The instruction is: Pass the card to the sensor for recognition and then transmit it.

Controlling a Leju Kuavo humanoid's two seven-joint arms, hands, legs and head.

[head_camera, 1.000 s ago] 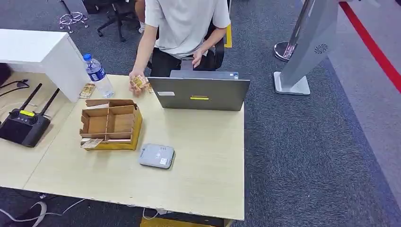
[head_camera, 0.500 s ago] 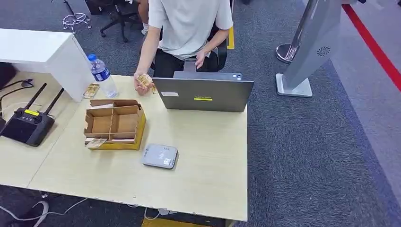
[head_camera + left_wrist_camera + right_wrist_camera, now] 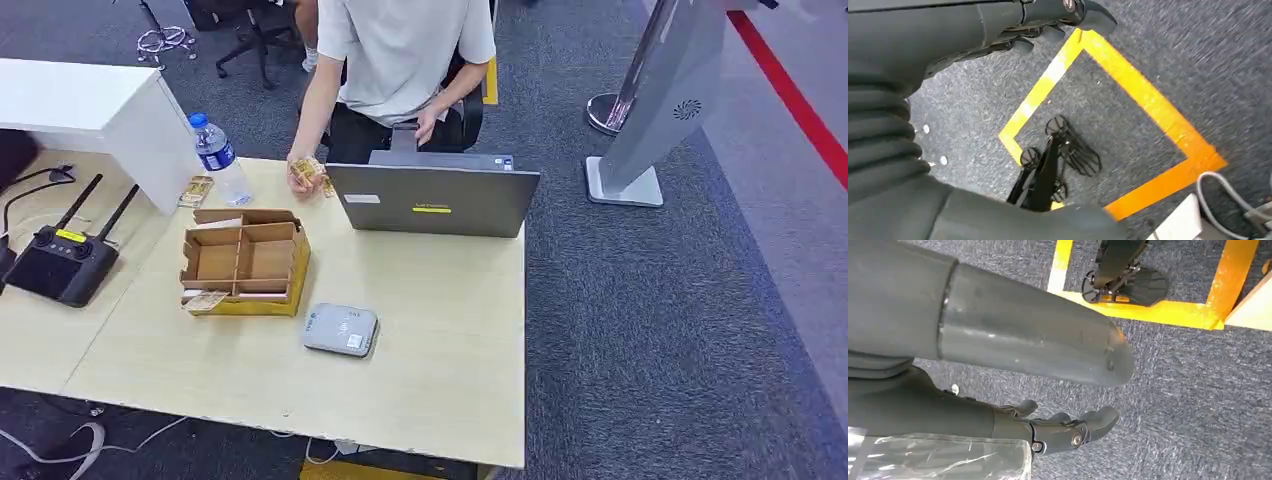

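Observation:
A grey card sensor (image 3: pixel 341 330) lies flat on the wooden table (image 3: pixel 440 330), just in front of an open cardboard box (image 3: pixel 245 262) with dividers. One card (image 3: pixel 205 301) leans at the box's front left corner, and more cards (image 3: pixel 196 190) lie beside a water bottle (image 3: pixel 217 158). A person seated behind the laptop (image 3: pixel 433 200) holds several cards (image 3: pixel 306 170) in one hand. My left hand (image 3: pixel 1048 22) hangs over the carpet and holds nothing. My right hand (image 3: pixel 1068 427) also hangs over the floor, fingers apart and empty.
A black remote controller (image 3: pixel 62 262) with antennas sits on the table's left part. A white box (image 3: pixel 100 115) stands at the back left. A grey kiosk stand (image 3: pixel 650 110) rises on the carpet to the right. Yellow floor tape (image 3: pixel 1143 95) lies below my arms.
The whole head view has shifted a little, so the camera moved. The person's hand with the cards has stayed at about the same height beside the laptop.

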